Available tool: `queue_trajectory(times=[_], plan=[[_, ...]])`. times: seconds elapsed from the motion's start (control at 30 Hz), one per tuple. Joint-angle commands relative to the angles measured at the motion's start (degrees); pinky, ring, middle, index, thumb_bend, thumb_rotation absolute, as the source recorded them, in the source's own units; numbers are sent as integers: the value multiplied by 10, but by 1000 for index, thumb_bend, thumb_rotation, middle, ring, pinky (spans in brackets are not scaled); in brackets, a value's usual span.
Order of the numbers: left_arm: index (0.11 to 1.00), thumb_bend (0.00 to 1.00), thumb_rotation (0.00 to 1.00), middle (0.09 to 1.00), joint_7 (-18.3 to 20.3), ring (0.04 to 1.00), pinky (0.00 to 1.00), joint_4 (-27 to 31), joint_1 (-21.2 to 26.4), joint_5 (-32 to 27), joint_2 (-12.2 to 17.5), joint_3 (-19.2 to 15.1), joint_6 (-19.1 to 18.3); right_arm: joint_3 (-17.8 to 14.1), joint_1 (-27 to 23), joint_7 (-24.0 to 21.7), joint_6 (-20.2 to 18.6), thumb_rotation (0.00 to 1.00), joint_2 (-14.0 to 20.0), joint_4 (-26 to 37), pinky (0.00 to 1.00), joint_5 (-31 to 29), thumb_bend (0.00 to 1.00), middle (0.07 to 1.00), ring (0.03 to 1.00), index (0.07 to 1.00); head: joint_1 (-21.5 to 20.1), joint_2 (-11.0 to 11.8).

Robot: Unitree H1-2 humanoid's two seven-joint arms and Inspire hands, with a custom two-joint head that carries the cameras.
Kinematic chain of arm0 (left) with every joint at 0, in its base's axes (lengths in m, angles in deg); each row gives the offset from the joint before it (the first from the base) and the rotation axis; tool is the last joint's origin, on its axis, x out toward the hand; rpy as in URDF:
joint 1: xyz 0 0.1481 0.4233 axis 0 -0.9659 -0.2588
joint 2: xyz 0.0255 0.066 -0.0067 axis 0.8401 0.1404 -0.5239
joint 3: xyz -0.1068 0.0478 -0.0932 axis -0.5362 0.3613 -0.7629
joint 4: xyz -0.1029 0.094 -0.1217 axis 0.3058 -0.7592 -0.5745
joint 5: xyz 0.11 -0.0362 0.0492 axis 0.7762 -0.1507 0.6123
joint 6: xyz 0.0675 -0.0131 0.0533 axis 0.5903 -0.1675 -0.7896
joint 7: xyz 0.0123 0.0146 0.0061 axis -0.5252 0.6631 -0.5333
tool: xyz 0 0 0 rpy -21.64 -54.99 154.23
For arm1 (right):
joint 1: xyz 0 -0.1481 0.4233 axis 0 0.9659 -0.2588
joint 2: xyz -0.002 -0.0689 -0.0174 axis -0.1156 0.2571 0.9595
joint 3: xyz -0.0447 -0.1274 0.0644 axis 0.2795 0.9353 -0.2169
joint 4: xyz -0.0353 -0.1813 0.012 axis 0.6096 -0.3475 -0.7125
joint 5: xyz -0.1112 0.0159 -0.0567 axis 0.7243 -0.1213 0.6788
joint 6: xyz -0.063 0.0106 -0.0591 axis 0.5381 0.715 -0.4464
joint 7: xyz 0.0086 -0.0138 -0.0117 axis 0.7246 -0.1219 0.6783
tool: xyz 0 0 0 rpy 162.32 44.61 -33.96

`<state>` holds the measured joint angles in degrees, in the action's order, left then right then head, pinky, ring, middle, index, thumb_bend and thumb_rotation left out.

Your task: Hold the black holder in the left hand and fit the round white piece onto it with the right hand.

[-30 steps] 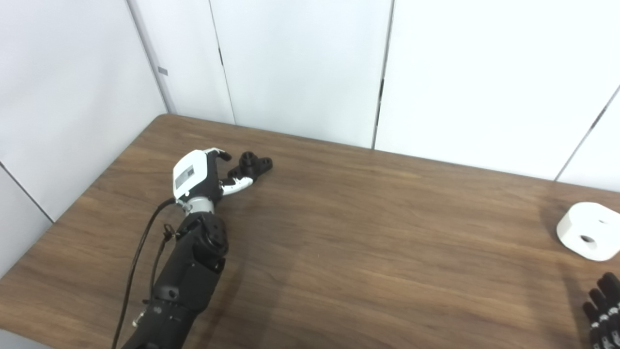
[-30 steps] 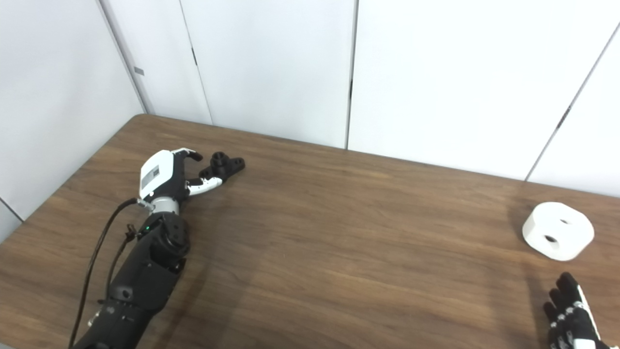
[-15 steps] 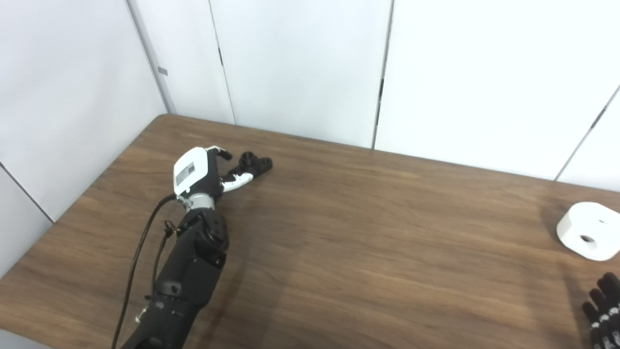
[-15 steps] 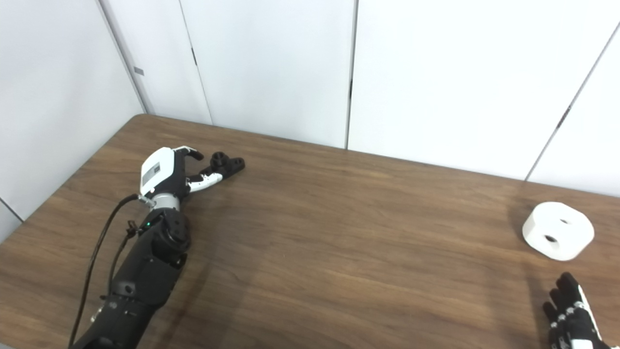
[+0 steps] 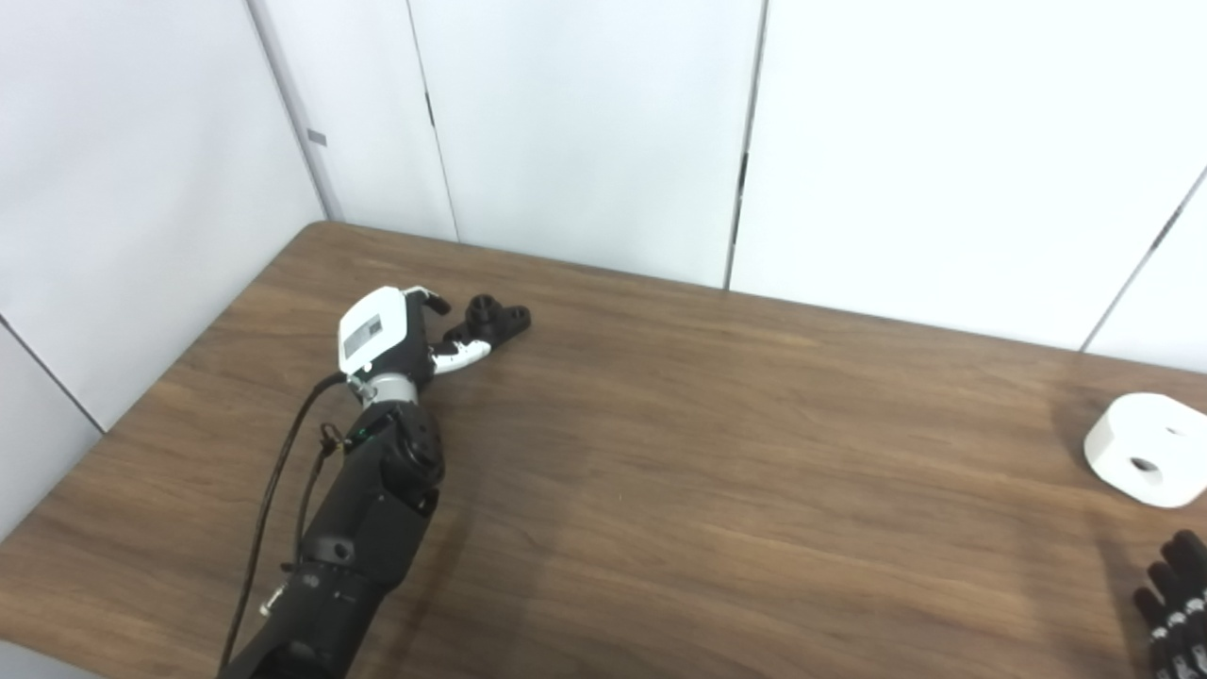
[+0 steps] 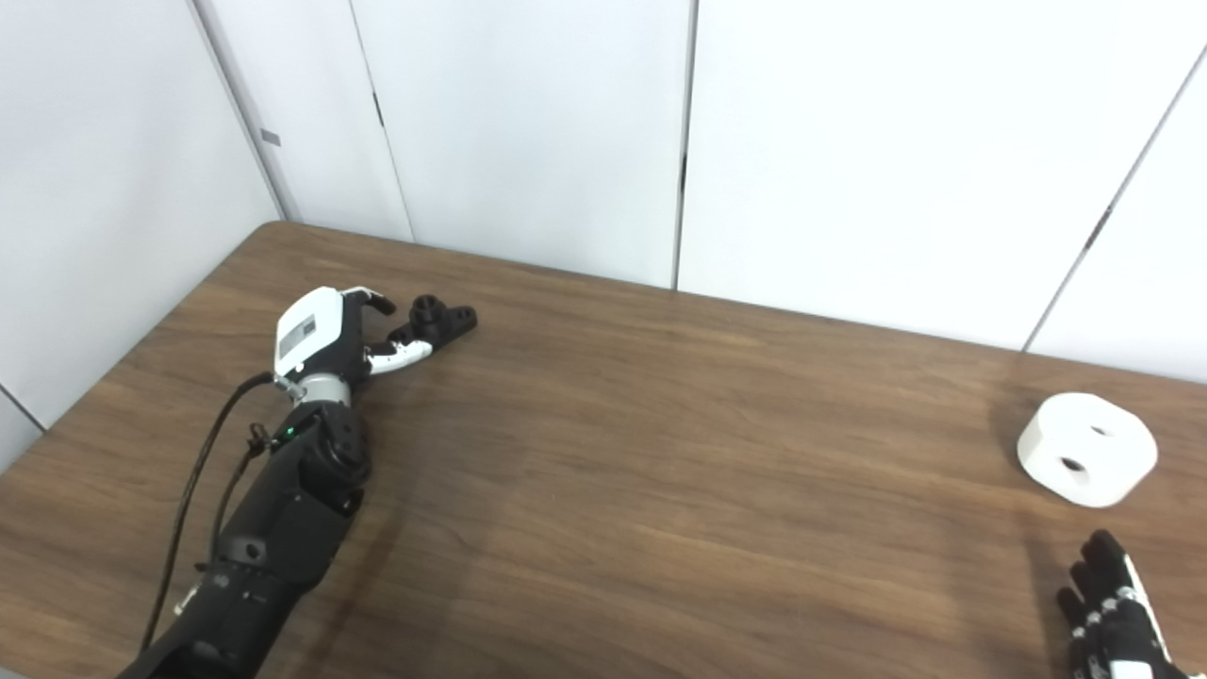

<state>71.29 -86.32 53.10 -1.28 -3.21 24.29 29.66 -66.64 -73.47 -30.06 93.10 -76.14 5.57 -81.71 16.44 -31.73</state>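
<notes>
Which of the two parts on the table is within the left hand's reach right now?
The black holder, far left on the table: the left hand has its fingers open beside it. The round white piece lies far right.

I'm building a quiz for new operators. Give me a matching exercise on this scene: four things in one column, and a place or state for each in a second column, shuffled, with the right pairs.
Things
1. black holder
2. white piece
3. left hand
4. right hand

Places or states
A. at the bottom right corner of the picture, cut off by its edge
B. on the table's right side, nothing touching it
C. lying on the table near its far left corner
D. fingers apart, reaching at the holder, not closed on it

Pairs: 1-C, 2-B, 3-D, 4-A
</notes>
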Motion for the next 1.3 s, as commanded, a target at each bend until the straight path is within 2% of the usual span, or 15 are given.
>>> queue_trajectory(times=[0.0,0.17,0.67,1.0,1.27], plan=[[676,802,375,842,-7,916,938,6,30,8,23,2,1,-3,0,-5,18,837,3,-7,993,-1,628,989,1000,956,0,-1],[678,804,383,841,9,917,938,6,30,7,26,1,0,-3,2,-4,18,840,3,-5,985,0,630,989,1000,956,0,-3],[637,825,352,825,10,907,921,-1,30,-8,30,3,0,-3,3,-1,11,844,3,3,995,2,628,990,1000,958,1,-5],[620,820,292,809,15,906,952,0,30,-17,29,6,1,-4,3,0,7,843,3,4,995,2,625,988,1000,961,1,-5],[620,819,290,811,15,900,940,-2,32,-20,26,4,1,-4,4,4,5,843,2,7,980,4,627,983,1000,953,1,-11]])
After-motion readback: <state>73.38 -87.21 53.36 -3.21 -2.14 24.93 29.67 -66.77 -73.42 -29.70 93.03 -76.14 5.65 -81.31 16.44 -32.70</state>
